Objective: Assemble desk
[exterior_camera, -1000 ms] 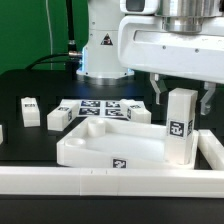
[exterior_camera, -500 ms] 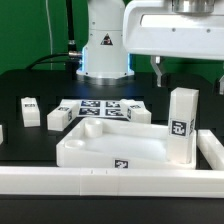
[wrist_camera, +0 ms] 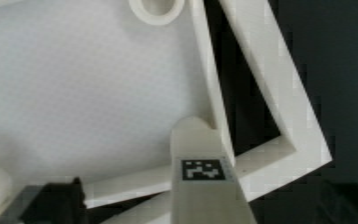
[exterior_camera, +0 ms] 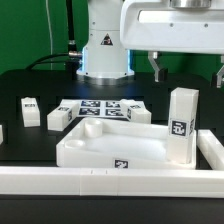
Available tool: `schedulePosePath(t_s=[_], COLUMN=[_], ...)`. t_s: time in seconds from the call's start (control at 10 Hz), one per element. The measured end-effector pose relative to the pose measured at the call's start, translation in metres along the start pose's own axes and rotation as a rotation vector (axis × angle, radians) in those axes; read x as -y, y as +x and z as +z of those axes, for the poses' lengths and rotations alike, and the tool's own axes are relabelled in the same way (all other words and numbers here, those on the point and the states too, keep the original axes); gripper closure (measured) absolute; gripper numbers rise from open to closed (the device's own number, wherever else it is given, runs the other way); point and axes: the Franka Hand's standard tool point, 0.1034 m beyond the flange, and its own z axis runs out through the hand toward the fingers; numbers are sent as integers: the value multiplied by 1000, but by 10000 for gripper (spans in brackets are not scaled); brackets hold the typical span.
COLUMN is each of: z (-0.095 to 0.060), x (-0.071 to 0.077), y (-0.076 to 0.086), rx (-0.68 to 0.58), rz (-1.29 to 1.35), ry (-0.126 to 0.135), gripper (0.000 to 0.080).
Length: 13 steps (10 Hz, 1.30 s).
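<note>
The desk slab (exterior_camera: 105, 150) is lying flat at the middle of the black table (exterior_camera: 22, 150), rim up, with one tag showing on its near wall. In the exterior view the upright leg (exterior_camera: 181, 125) is standing at the slab's 3 o'clock corner, its tag facing the camera. Three more legs are lying loose on the table beyond the slab. The outer loose leg (exterior_camera: 30, 110) and the middle loose leg (exterior_camera: 57, 118) are lying toward 10 o'clock, and the third loose leg (exterior_camera: 138, 112) is lying toward 1 o'clock, just beside the marker board (exterior_camera: 98, 107). That is making four legs and one slab. The gripper (exterior_camera: 189, 77) is hanging above the upright leg with its fingers (exterior_camera: 158, 66) spread wider than the leg, touching and gripping nothing. Only the exterior view is showing the loose legs and the arm's white base (exterior_camera: 105, 45) at 12 o'clock. The wrist view is giving what that view is not: a close look down onto the slab's bare floor, two round sockets (wrist_camera: 158, 10), and the dark gap between the slab's rim and the white rail (wrist_camera: 274, 90) running beside it. Two rails are bordering the slab, apart from it.
</note>
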Motion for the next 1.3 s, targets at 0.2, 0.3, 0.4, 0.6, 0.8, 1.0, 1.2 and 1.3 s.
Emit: schedulePosePath(t_s=[0.2,0.3,0.4,0.6,0.8,1.0,1.2,1.3], z=[0,0,1,10,12,13,14,15], x=[0,0,0,-8,-21,-27,-26,-27], y=[0,0,-1,-21,-37,-40,-40,-41], rx=[0,0,2,-1,22,18,19,19], rz=[0,0,-1,-222,-350,-350,-350,-354], ry=[0,0,-1,-1,-10,-2,-3,-3], gripper=[150,150,150,150,150,150,150,150])
